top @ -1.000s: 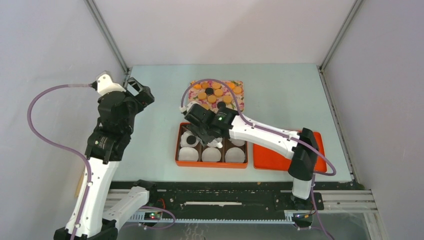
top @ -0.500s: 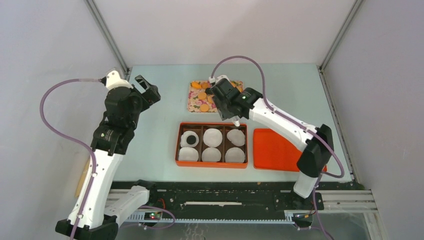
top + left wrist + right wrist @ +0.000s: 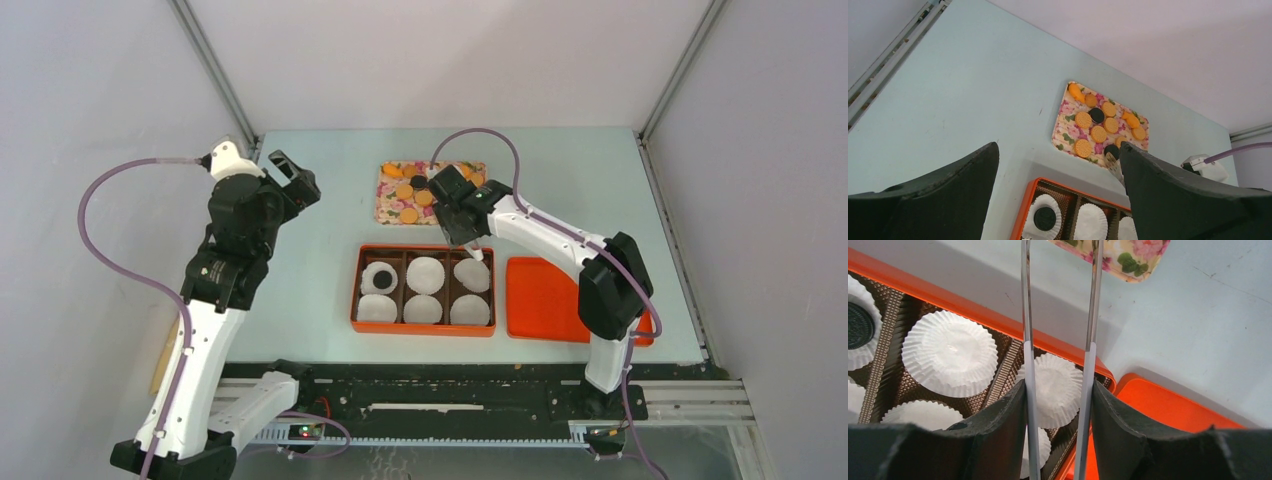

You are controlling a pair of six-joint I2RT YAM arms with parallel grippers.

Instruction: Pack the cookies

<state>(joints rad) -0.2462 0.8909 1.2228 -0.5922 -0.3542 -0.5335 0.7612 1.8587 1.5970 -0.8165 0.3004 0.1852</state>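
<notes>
Several orange-tan and a few black cookies (image 3: pixel 415 190) lie on a floral tray (image 3: pixel 385 205); they also show in the left wrist view (image 3: pixel 1098 132). One black cookie (image 3: pixel 381 278) sits in the white cup in the back left compartment of the orange box (image 3: pixel 356 300); it also shows in both wrist views (image 3: pixel 1044 218) (image 3: pixel 857 326). My right gripper (image 3: pixel 462 225) (image 3: pixel 1058 385) is shut on metal tongs (image 3: pixel 1028 315), above the box's back right cup (image 3: pixel 1055 387). The tong tips are out of the right wrist view. My left gripper (image 3: pixel 295 185) (image 3: pixel 1058 147) is open and empty, high at the left.
The box holds several white paper cups (image 3: pixel 425 272). An orange lid (image 3: pixel 545 300) lies right of the box. Metal frame posts (image 3: pixel 215 85) and grey walls bound the table on both sides.
My right gripper rose from the box's left cup, leaving the black cookie there, swung to the floral tray, then came slightly back toward the box's back right. My left arm shifted slightly.
</notes>
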